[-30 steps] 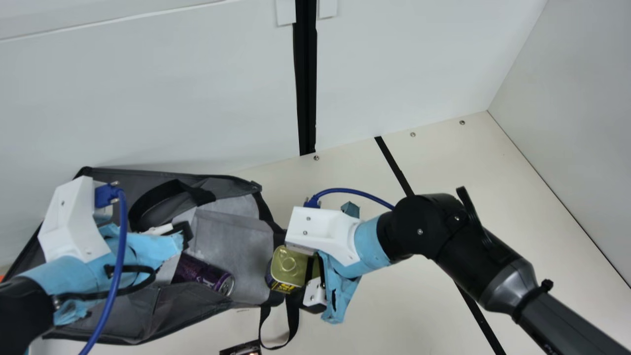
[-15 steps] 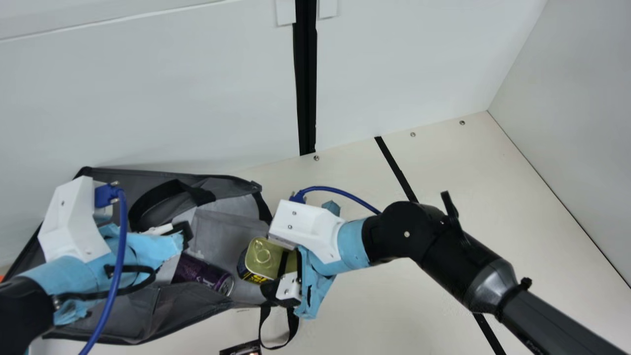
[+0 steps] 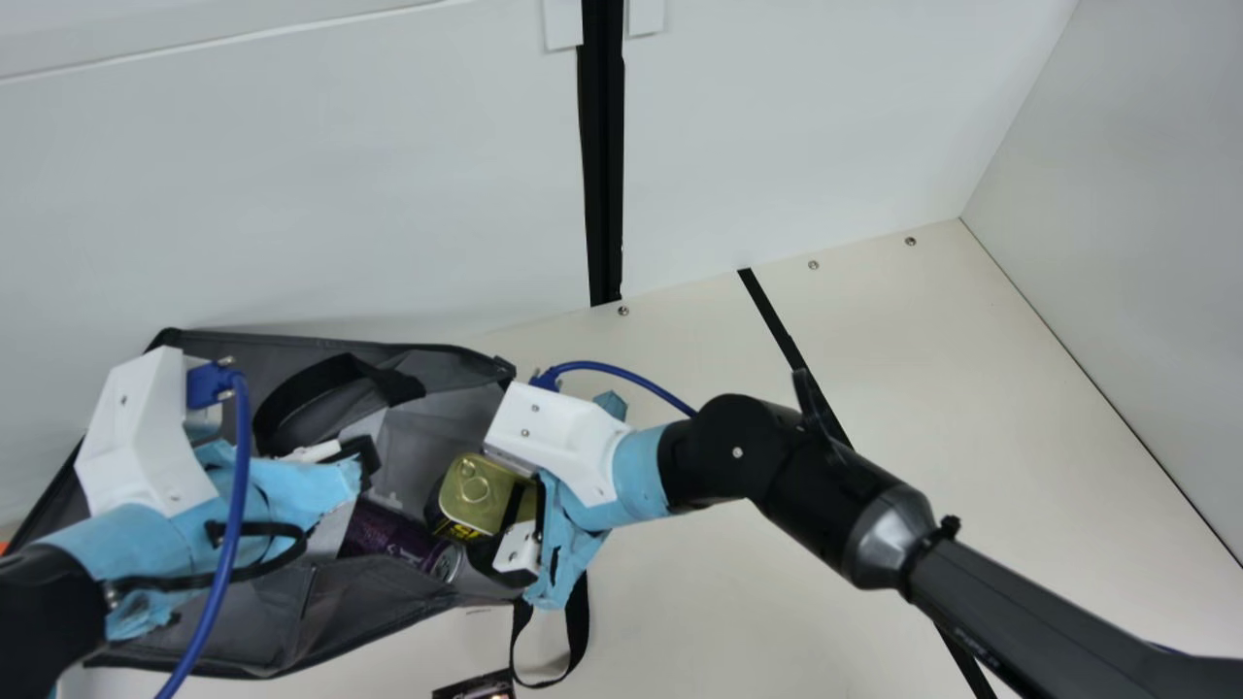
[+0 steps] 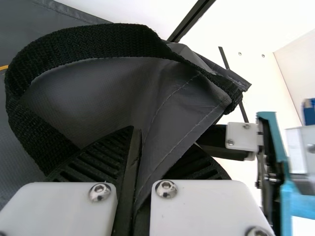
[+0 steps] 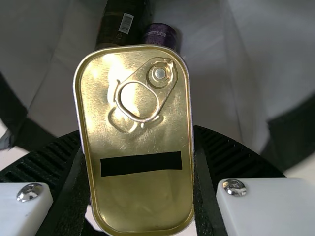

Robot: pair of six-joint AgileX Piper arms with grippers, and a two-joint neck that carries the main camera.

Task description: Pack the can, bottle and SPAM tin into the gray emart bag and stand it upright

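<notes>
My left gripper (image 3: pixel 364 461) is over the gray bag (image 3: pixel 262 631), which lies on its side with its mouth facing right. In the left wrist view my left gripper (image 4: pixel 140 172) pinches a fold of the bag's fabric (image 4: pixel 172 108) beside a black strap. My right gripper (image 3: pixel 505 529), at the bag's mouth, is shut on the golden-lidded SPAM tin (image 3: pixel 476 493). In the right wrist view the tin (image 5: pixel 140 191) sits between the fingers of my right gripper (image 5: pixel 140 162). Deeper in the bag lie the purple can (image 3: pixel 393 539) and a dark bottle (image 5: pixel 120 24).
A black strap loop (image 3: pixel 578 621) hangs out of the bag onto the table (image 3: pixel 719 602). Near the main view's bottom edge lies a small dark item (image 3: pixel 476 686). The white back wall (image 3: pixel 291 194) rises close behind the bag.
My right gripper has moved left with the SPAM tin, from the bag's opening edge to inside its mouth, close to the purple can. The left arm has kept still.
</notes>
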